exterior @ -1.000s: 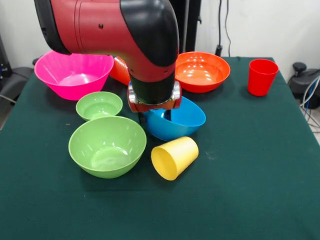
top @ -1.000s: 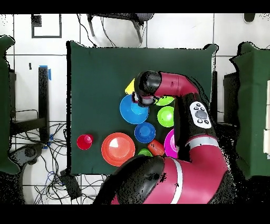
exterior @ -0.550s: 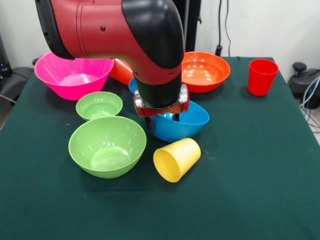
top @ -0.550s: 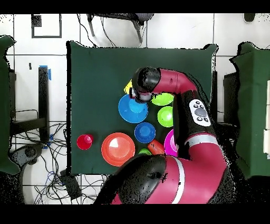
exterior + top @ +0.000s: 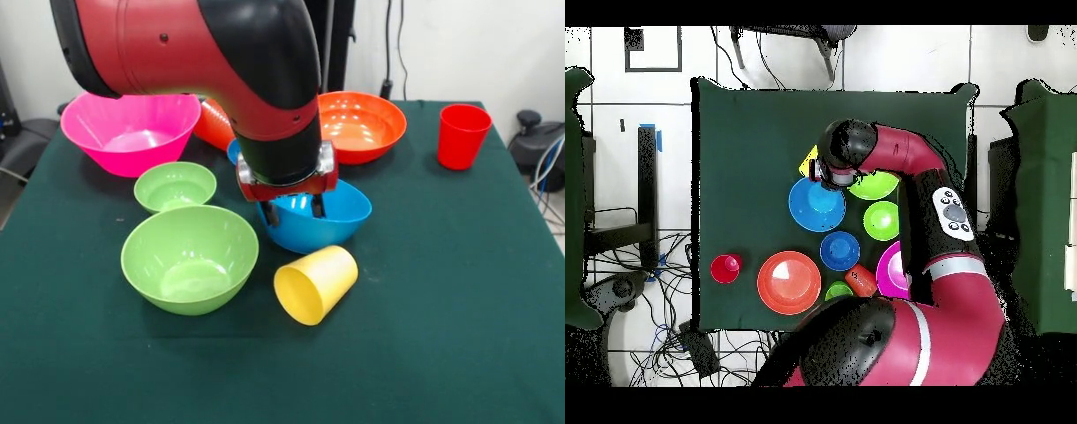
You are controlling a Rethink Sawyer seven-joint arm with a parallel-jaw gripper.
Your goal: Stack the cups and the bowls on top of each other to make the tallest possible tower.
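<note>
— Six bowls on the table [image 5: 459,336], none stacked. Gripper?
— Gripper [image 5: 295,209] hovers wide open at the near rim of the large blue bowl [image 5: 340,212]; the bowl sits tilted.
— Neighbours?
— Yellow cup [image 5: 315,283] on its side just in front. Large green bowl [image 5: 189,258] beside it, small green bowl [image 5: 175,185] behind that.
— Far side?
— Pink bowl [image 5: 131,132], orange bowl [image 5: 360,125], red cup [image 5: 463,135] upright, well apart. Small dark blue bowl [image 5: 839,250] shows from overhead.
</note>
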